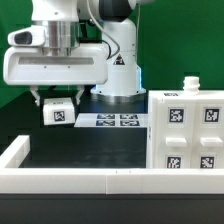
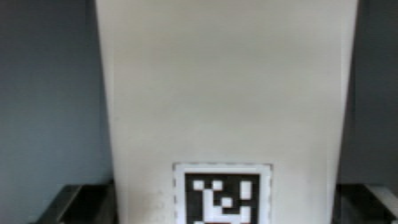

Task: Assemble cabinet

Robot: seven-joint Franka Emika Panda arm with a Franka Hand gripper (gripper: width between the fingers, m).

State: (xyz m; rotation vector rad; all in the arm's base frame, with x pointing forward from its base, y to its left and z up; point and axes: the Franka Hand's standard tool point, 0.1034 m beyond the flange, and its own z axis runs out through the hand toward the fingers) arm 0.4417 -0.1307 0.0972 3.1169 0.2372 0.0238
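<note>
Gripping a small white drawer block [image 1: 57,113] by its sides, the gripper [image 1: 57,104] is hanging over the dark table [image 1: 100,145] at the exterior view's left, its jaws clenched on the part. The wrist view is showing the same block as a long white face ending in a single tag, filling the space between the two dark fingers [image 2: 71,203], so the grasp is reading as centred.

The cabinet [image 1: 190,130] is standing upright at the exterior view's right, well apart from the held block. The marker board [image 1: 115,120] is lying flat on the table between them, farther back. Four square tags are showing on the cabinet's front face, and a small white peg [image 1: 186,84] is rising from its top. Whether those tags belong to blocks already seated or to the body itself cannot be told. The low border rail [image 1: 60,172] is running along the near edge.

Progress, as a judgement: the body is in place and one loose part is in hand but not joined, so the assembly is partway at most. What is left is probably carrying this block across to the cabinet, lining it up and pressing it home. No opening for it is visible from either camera.
</note>
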